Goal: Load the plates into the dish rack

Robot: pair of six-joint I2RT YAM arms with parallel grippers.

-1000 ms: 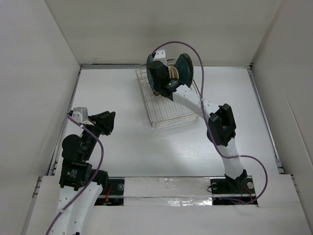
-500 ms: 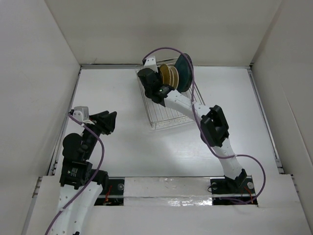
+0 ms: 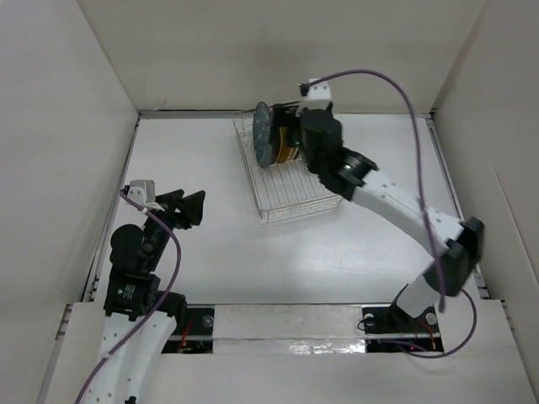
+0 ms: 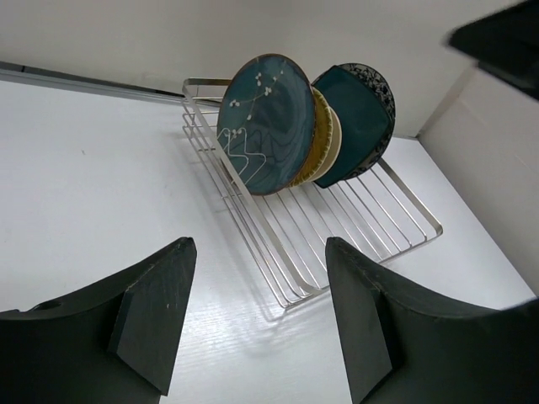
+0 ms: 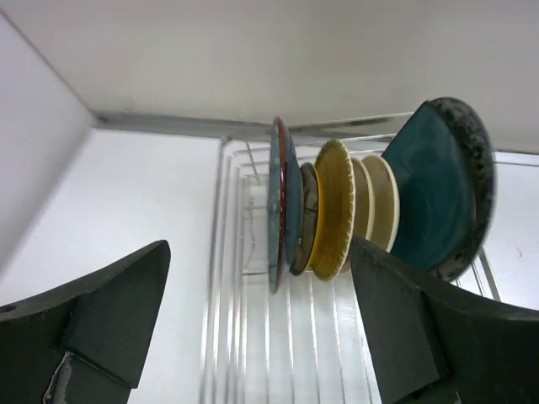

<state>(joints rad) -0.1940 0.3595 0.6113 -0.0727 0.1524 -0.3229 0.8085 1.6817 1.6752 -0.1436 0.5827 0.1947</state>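
Top external: plates point(image 3: 266, 135) stand on edge at the far end of the thin wire rack point(image 3: 295, 189), right gripper point(image 3: 286, 141) just beside them, left gripper point(image 3: 187, 208) well apart. Left wrist: jaws spread, empty; the front plate is round, glossy teal. Right wrist: jaws wide, gripping nothing; best to back straight out, clear of the thin rims
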